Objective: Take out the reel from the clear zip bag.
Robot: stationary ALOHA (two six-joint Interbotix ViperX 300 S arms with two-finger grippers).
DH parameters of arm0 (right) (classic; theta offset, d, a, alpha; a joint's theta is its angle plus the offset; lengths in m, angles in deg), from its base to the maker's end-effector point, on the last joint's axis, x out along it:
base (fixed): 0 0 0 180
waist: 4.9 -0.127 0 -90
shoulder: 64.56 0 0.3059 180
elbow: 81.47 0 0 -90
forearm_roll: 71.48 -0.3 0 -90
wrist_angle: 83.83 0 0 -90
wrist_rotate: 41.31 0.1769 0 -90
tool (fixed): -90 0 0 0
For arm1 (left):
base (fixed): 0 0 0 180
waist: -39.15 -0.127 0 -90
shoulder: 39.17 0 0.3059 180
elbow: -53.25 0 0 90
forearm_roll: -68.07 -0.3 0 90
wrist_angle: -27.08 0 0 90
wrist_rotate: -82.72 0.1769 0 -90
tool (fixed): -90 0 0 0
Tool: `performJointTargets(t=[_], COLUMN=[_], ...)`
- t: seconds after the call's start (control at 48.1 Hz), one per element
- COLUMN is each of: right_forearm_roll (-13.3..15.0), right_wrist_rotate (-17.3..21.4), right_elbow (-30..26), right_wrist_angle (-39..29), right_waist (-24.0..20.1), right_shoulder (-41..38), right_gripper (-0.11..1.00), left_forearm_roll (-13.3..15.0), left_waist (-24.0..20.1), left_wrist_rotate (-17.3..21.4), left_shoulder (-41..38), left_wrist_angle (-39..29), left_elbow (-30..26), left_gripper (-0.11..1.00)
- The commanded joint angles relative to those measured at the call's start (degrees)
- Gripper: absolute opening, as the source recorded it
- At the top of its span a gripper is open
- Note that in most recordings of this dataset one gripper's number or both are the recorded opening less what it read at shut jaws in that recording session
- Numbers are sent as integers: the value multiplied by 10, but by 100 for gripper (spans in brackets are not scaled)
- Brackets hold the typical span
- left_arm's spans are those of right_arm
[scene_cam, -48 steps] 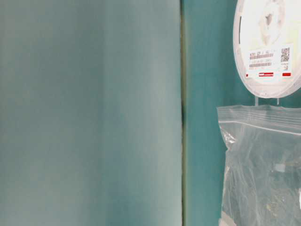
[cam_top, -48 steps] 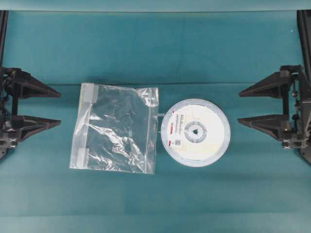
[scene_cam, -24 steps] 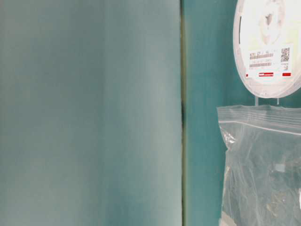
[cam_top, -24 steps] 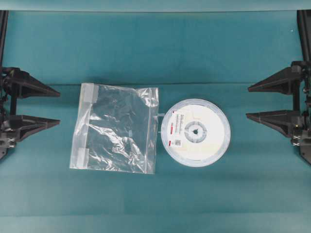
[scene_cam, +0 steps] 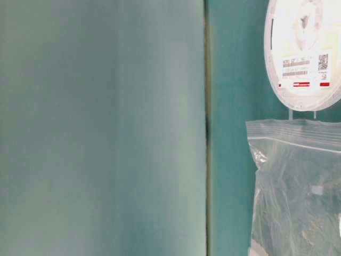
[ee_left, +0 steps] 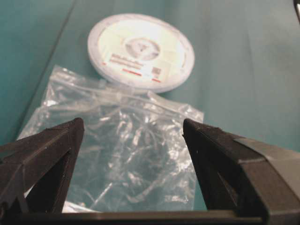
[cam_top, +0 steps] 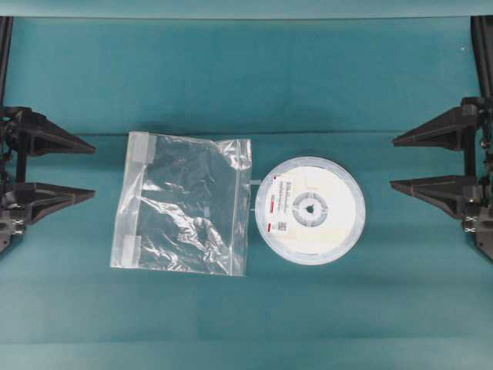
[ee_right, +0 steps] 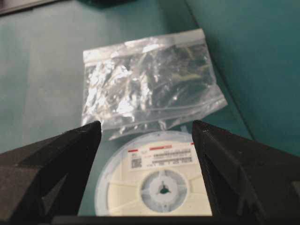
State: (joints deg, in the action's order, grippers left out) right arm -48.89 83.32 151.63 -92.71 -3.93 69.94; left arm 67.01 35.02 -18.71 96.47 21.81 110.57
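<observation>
Both my claws stand wide open and hold nothing. From overhead, my left claw [cam_top: 88, 169] sits at the left edge of the teal table [cam_top: 246, 77] and my right claw [cam_top: 397, 163] at the right edge, each with its two dark fingers pointing inward, well apart from the things in the middle. Between them the clear zip bag [cam_top: 185, 204] lies flat and crinkled, with its whitish strip on the side toward my left claw. The reel [cam_top: 310, 210] lies flat just beside the bag's opposite edge, fully outside it, with its label toward the bag. A small tab sticks out from the reel toward the bag; whether it touches the bag I cannot tell from here.

At table level neither claw shows. Only part of the reel [scene_cam: 303, 53] and part of the bag [scene_cam: 295, 186] are seen at the right edge, and the label's red stripe and square code are clearer here. Two thin prongs reach from the reel's rim to the bag's edge.

My left wrist camera looks between my open fingers [ee_left: 42, 154] across the bag [ee_left: 122, 154], with the reel [ee_left: 140, 50] beyond it on bare table.

My right wrist camera shows the reverse order: the reel [ee_right: 154, 183] lies nearest between my open fingers [ee_right: 239, 168], with its grey hub visible, and the bag [ee_right: 150, 84] lies beyond.
</observation>
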Motion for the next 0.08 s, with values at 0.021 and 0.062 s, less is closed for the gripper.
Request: performJointTargets(t=[0.021, 0.062], right_forearm_roll=[2, 2], right_wrist_rotate=[-6, -6], right_elbow=[-14, -14], right_wrist_angle=[10, 12], right_waist=[-2, -1], right_shoulder=[-2, -2], right_gripper=[85, 85], left_forearm_roll=[-2, -2], left_waist=[1, 1], left_wrist_rotate=[-1, -1], left_shoulder=[-3, -3], left_wrist_angle=[4, 4], left_elbow=[-13, -13], left_gripper=[92, 92])
